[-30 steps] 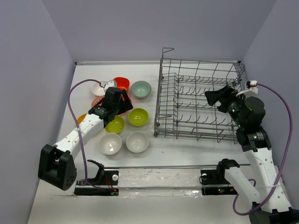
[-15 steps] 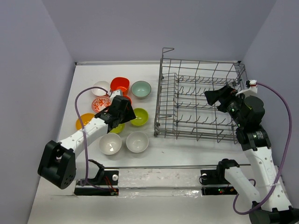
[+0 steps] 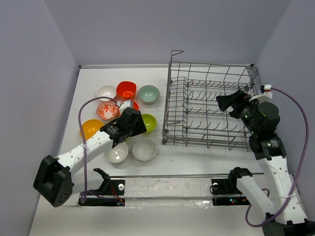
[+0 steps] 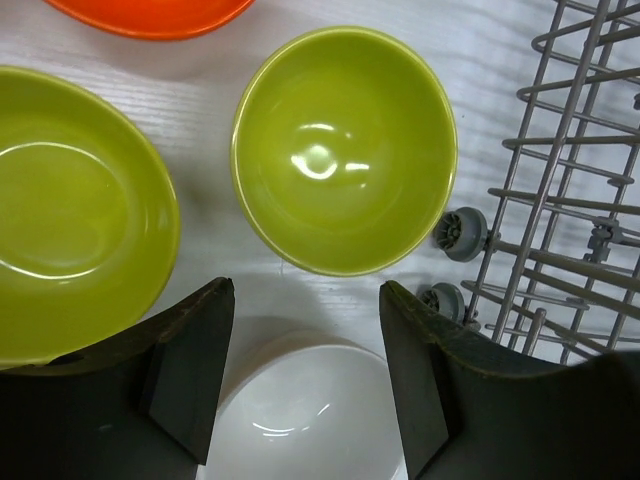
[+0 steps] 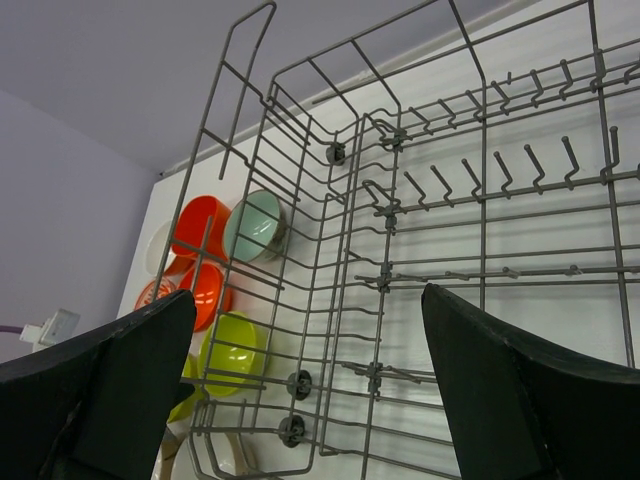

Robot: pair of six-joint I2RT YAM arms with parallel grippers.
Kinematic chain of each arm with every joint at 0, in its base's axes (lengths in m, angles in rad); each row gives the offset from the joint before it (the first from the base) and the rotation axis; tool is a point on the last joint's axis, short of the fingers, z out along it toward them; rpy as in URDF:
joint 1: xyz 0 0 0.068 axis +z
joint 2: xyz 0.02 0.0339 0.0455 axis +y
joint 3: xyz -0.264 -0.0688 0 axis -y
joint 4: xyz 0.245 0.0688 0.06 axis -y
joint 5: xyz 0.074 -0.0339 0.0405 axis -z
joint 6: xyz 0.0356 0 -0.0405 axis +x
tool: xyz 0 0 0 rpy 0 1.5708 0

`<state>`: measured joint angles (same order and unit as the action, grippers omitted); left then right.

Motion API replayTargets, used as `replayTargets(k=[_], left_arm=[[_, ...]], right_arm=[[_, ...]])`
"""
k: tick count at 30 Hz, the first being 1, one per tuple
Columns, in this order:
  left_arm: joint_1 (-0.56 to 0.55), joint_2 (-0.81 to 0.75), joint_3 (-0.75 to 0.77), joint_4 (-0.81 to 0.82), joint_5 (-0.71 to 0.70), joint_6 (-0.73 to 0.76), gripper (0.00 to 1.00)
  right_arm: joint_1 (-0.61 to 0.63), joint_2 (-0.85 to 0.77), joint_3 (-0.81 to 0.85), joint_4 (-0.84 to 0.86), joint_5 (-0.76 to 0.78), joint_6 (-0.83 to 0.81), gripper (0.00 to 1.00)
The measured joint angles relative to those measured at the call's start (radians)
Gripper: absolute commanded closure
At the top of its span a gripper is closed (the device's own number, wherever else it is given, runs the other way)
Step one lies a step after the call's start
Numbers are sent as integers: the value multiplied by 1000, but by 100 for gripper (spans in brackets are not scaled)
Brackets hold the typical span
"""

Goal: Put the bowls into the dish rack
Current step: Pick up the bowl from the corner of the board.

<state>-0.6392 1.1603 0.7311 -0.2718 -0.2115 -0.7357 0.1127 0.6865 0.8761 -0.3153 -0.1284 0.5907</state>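
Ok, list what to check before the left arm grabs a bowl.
1. Left gripper open and empty: ok.
2. Bowl lined up: ok, the white bowl has its far rim below the gap between the fingers.
3. Room around it: ok, the lime green bowl ahead stands apart from it.
4. Dish rack free for loading: ok, no bowls in it.
5. Right gripper out of the way: ok, it is open and hovers over the rack's right side.
6. Height above the bowl: cannot tell.
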Motion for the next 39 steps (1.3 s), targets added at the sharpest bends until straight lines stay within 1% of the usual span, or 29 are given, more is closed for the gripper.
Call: replayTargets(k=[11,17,31,36,39], left_arm=[[-56,-108,-78,-113,-18,-80,32],[-69,-170,-98,-158,-18,-117,32],[-126,-168,-137,-182,-12,-176,32],[-152,-154,-156,-182,-10,-196,36],[-161,-147,-163,-182,-9,-203,40]], right_arm=[[0,-7,0,0,2,0,0],[0,-13,0,0,2,0,0],[0,-29,-9,-3,8,1,0],[0,-29,-10,-11,13,1,0],[0,-32,-17,-11,15,1,0]])
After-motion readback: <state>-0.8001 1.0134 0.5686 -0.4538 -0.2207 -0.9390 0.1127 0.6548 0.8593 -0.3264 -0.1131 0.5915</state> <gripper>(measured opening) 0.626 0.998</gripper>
